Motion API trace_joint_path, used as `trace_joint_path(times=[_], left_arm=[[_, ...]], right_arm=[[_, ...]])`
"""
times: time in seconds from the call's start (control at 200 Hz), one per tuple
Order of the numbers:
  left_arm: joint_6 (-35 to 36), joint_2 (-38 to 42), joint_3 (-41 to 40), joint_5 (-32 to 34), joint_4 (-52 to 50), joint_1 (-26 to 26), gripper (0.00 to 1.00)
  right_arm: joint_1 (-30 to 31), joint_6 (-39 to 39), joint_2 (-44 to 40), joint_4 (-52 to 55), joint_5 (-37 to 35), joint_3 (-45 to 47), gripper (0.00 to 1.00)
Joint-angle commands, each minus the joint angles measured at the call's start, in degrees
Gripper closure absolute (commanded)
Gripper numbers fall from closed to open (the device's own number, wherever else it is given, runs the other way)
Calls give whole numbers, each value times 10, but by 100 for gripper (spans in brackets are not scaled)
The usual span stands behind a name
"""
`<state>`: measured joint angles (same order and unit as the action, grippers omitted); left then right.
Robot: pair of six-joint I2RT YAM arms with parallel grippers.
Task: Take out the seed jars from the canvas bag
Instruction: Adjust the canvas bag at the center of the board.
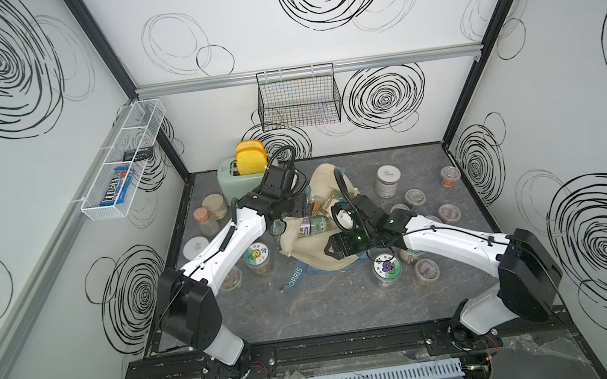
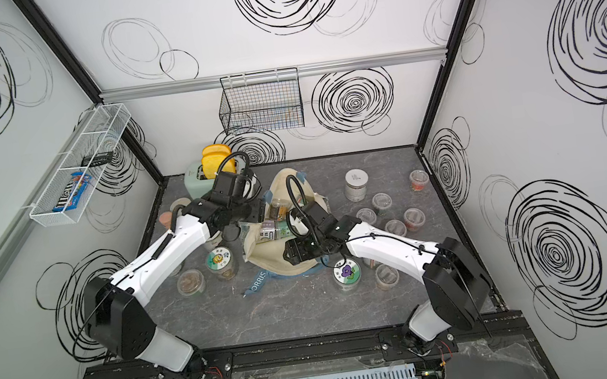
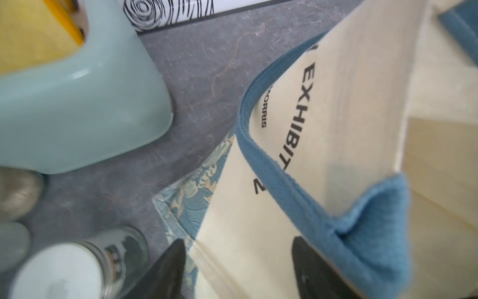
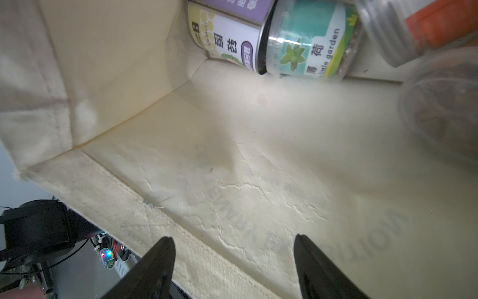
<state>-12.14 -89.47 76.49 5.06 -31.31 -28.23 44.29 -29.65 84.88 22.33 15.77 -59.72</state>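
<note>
The canvas bag (image 1: pixel 302 240) is lying slumped in the middle of the tabletop (image 1: pixel 348 311), with 1 blue-grey strap (image 1: pixel 294 278) trailing toward the near edge.

The left hand (image 3: pixel 239 243) is standing open astride the bag's blue-trimmed rim. 1 finger is sitting outside over the blue patterned panel and 1 inside, and the canvas between them is not visibly pinched. The right hand (image 4: pixel 232 236) is hanging open inside the bag, with only cream lining between its fingers.

In the right wrist view, 4 seed jars (image 4: pixel 225 38) are lying in the bag:
- 2 labelled ones side by side
- 1 with a silver threaded neck (image 4: pixel 388 33)
- 1 clear, blurred one (image 4: pixel 439 116)

In a top view, 9 more jars are standing between the bag and the right edge. They include a tall silver-lidded jar (image 2: pixel 356 184), a red-filled jar (image 2: pixel 419 180) and a purple-sticker jar (image 2: pixel 347 273). Toward the left edge 3 are showing (the left arm is hiding part of that side), among them a flower-sticker jar (image 2: pixel 220 261).

By the far-left corner, 2 frosted jars (image 1: pixel 215 206) are standing just beside a toaster (image 1: pixel 232 179) holding 2 yellow slices (image 1: pixel 250 157).

A white wire shelf (image 1: pixel 119 142) of 3 compartments is hanging on the left wall. It is carrying a blue candy packet (image 1: pixel 117 191) in the nearest compartment and a small dark object (image 1: pixel 138 154) in the middle one. A black wire basket (image 1: pixel 298 96) is hanging on the back wall.
</note>
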Motion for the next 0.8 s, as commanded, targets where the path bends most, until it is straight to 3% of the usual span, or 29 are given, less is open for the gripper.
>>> trace_joint_path(times=[0.0, 0.105, 0.27, 0.475, 0.795], left_arm=[[-17, 41, -36, 19, 58, -18, 55], [-30, 79, -67, 18, 81, -32, 77], [-39, 93, -84, 17, 87, -34, 87], [-50, 86, -76, 10, 87, -30, 90], [-60, 90, -84, 12, 91, -28, 95]], right_arm=[[-14, -29, -26, -24, -8, 6, 24], [-25, -43, -31, -47, -5, -6, 25], [-29, -68, -23, -117, -17, -29, 34], [-43, -88, 32, -216, -55, -45, 34], [-70, -99, 160, -204, -113, -145, 34]])
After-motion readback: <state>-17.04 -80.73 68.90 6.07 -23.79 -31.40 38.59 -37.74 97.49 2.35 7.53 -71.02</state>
